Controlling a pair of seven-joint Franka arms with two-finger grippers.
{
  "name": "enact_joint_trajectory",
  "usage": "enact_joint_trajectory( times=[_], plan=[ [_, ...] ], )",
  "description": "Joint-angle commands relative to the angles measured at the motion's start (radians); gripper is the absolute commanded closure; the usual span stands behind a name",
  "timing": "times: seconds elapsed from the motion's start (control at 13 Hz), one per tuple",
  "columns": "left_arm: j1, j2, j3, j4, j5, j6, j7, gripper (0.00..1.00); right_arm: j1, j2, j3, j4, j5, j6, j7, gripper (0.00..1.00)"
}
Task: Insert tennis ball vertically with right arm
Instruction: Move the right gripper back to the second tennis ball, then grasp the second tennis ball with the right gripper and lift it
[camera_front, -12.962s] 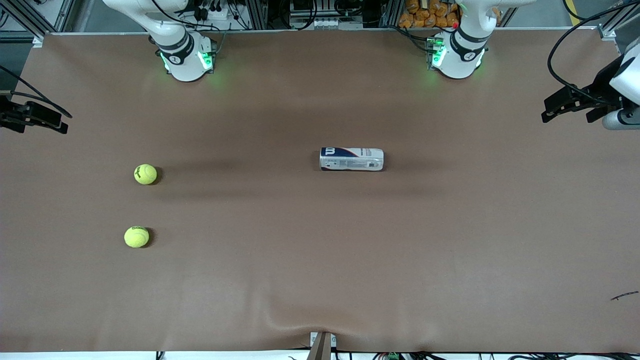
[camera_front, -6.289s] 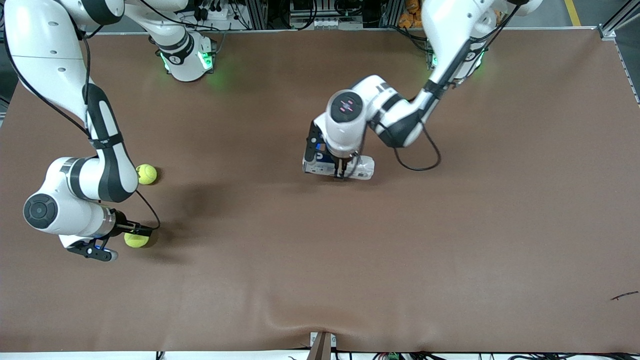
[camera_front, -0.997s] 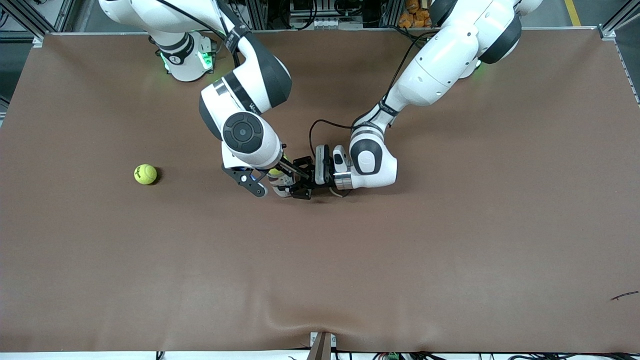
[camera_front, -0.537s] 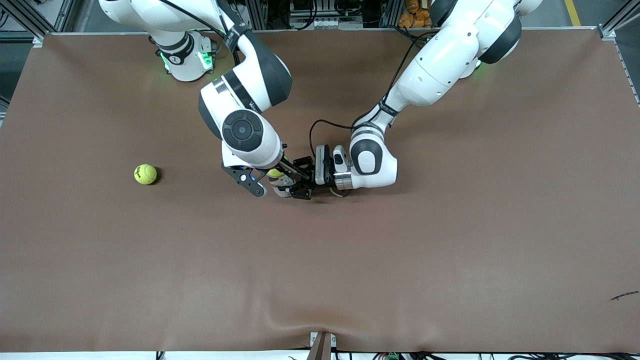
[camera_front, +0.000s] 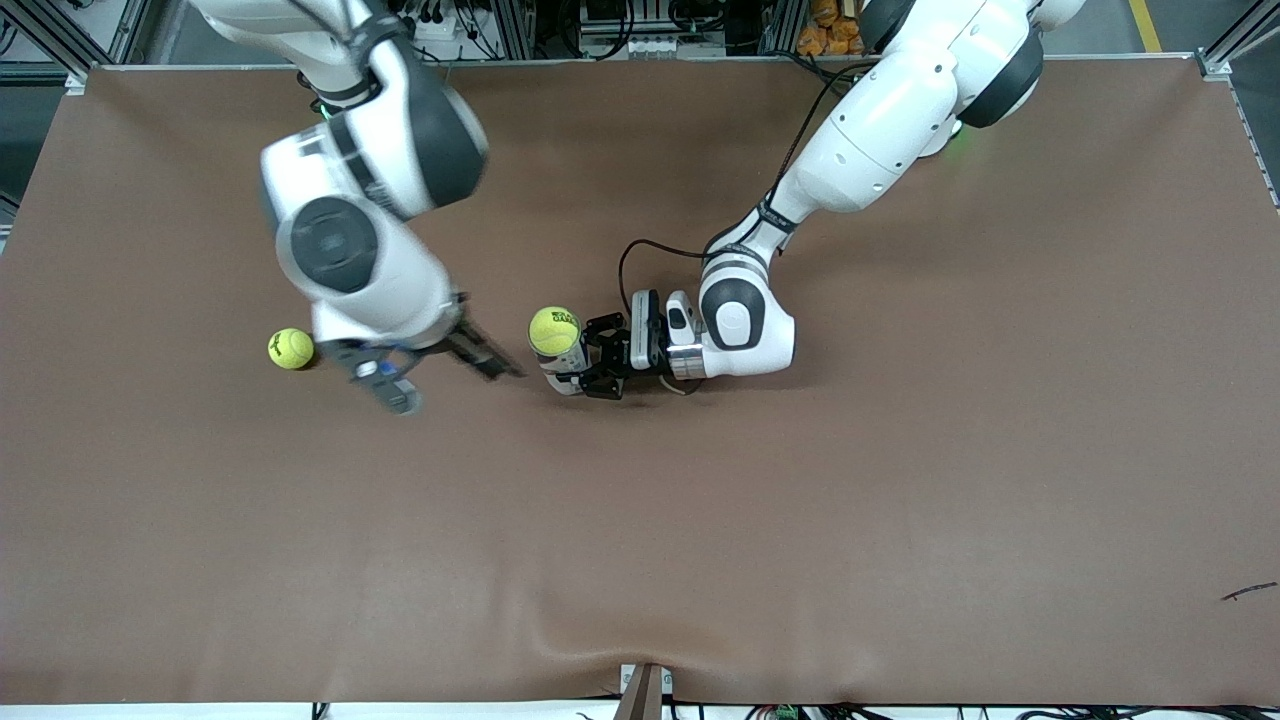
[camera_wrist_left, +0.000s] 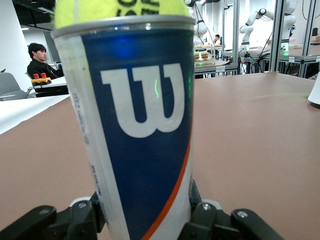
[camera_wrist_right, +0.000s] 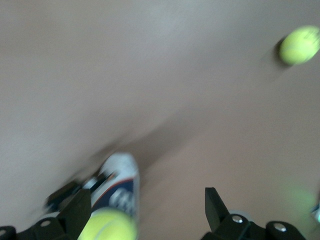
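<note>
A blue and white tennis ball can (camera_front: 566, 368) stands upright near the table's middle. A yellow tennis ball (camera_front: 554, 330) sits in its open mouth, with its top showing above the rim. My left gripper (camera_front: 583, 368) is shut on the can low down. In the left wrist view the can (camera_wrist_left: 137, 140) fills the middle, with the ball (camera_wrist_left: 120, 7) on top. My right gripper (camera_front: 465, 372) is open and empty, up over the table between the can and a loose ball. The right wrist view shows the can (camera_wrist_right: 120, 192) and the ball (camera_wrist_right: 107, 226) beside my right gripper (camera_wrist_right: 146, 210).
A second tennis ball (camera_front: 291, 348) lies on the brown table toward the right arm's end, and it also shows in the right wrist view (camera_wrist_right: 299, 44). A small dark scrap (camera_front: 1248, 592) lies near the front corner at the left arm's end.
My right gripper has let go of the tennis ball, which now rests in the can's mouth. It has swung up and away toward the right arm's end. The left arm has come down to the can and now keeps still.
</note>
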Motion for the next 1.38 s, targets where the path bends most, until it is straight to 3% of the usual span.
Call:
enact_joint_trajectory(
  times=[0.0, 0.46, 0.92, 1.15, 1.3],
  plan=[
    [0.001, 0.007, -0.002, 0.013, -0.015, -0.012, 0.026, 0.38, -0.155, -0.011, 0.017, -0.083, -0.019, -0.008, -0.245, 0.0],
    [0.003, 0.006, -0.002, 0.013, -0.016, -0.012, 0.028, 0.32, -0.33, -0.025, 0.015, -0.28, -0.08, 0.014, -0.581, 0.0],
    [0.003, 0.003, -0.002, 0.01, -0.014, -0.013, 0.029, 0.24, -0.509, -0.068, 0.015, -0.58, -0.083, 0.329, -0.947, 0.0],
    [0.003, 0.001, -0.002, 0.008, -0.013, -0.013, 0.029, 0.2, -0.541, -0.059, 0.017, -0.675, -0.082, 0.448, -1.03, 0.0],
    [0.003, -0.002, -0.002, 0.008, -0.016, -0.012, 0.036, 0.16, -0.559, -0.054, 0.018, -0.699, -0.082, 0.459, -1.043, 0.0]
  ],
)
